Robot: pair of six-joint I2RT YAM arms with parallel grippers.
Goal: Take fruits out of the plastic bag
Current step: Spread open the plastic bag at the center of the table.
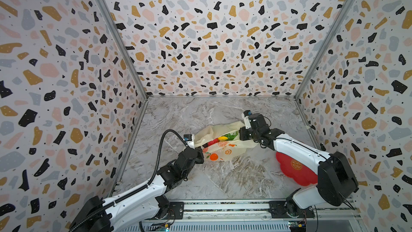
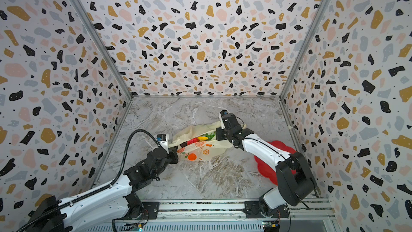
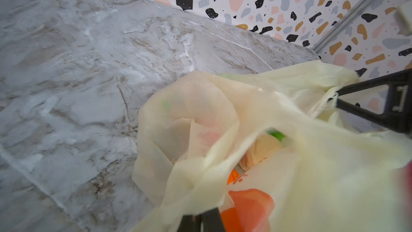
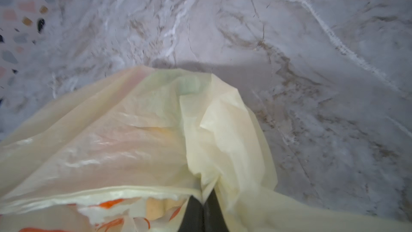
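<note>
Early going, by the look of it. Holding the plastic bag (image 1: 225, 147) by two sides of its mouth, near the middle of the marble tabletop (image 1: 223, 181), body down on the surface and rims lifted. Clamped tight with the left gripper (image 3: 199, 216) on a bunched fold of the near rim; pinched closed with the right gripper (image 4: 202, 199) on the film of the far rim, confirmed from the right wrist view by two black fingers meeting on a twist of plastic. No gap in either pair of jaws beyond the film itself. Held apart enough to gape the mouth in both top views and show the fruits (image 1: 223, 139) inside: a yellow piece (image 2: 202, 137), a red piece (image 2: 193, 141), a green piece (image 2: 208, 135), plus a beige piece (image 3: 259, 150) from the left wrist view. Too small or blurred to name each with certainty. Not one fruit out on the tabletop, and none on the visible part of the red flower-shaped plate (image 1: 286, 175), lying well to the right of the bag, partly hidden under the right arm. Judging from this: mouth opened, emptying not begun. Left to do: free one gripper, reach in, lift every piece out. Likely snag: thin film sagging shut once let go on one side.
</note>
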